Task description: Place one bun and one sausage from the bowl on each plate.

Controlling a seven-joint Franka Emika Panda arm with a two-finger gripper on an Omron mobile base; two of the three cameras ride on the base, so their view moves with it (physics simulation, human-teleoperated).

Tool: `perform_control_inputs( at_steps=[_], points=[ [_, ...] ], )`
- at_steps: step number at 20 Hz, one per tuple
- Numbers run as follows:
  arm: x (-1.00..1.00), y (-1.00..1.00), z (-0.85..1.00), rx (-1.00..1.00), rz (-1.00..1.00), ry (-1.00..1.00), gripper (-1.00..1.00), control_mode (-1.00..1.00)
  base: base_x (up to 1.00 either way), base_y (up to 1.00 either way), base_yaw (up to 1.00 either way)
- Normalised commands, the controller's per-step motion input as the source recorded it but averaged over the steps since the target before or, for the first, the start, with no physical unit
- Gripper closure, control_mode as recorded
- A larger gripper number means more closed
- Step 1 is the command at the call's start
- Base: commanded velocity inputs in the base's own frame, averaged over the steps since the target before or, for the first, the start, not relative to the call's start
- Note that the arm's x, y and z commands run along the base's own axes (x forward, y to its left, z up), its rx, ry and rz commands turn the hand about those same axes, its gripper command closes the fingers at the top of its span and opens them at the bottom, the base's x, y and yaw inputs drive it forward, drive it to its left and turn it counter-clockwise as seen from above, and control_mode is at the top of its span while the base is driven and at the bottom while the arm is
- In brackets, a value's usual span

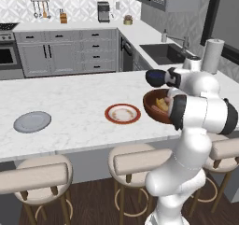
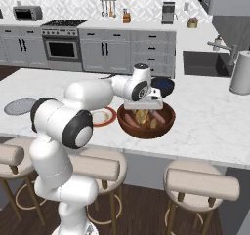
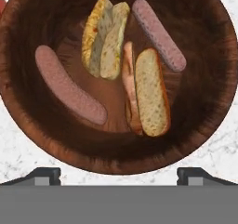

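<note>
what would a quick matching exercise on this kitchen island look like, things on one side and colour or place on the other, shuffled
Things:
1. bowl
2. rimmed plate
3. plain plate
4. sausages

Descriptions:
A. grey, far along the island from the bowl
B. pinkish, lying inside the bowl with the buns
C. reddish-brown, wood-like, right under the hand
D. cream with a red-orange rim, next to the bowl

Pairs: 1-C, 2-D, 3-A, 4-B
</note>
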Motion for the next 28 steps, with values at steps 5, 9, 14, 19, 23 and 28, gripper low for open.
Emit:
perform_control_inputs(
  at_steps=[5,9,14,19,23,28],
  points=[
    [0.31,0.00,-0.28,0.00,0.02,0.00,-1.00,-1.00,0.00,0.00,0.00],
    [0.29,0.00,-0.42,-0.01,0.00,0.00,-1.00,-1.00,0.00,0.00,0.00],
    [0.19,0.00,-0.47,-0.02,0.01,0.00,-1.00,-1.00,0.00,0.00,0.00],
    [0.21,-0.08,-0.32,0.00,0.03,0.00,-1.00,-1.00,0.00,0.00,0.00],
    [0.31,-0.21,-0.15,0.00,0.03,0.00,-1.00,-1.00,0.00,0.00,0.00],
    [0.09,-0.09,-0.18,0.00,0.03,0.00,-1.00,-1.00,0.00,0.00,0.00]
  ],
)
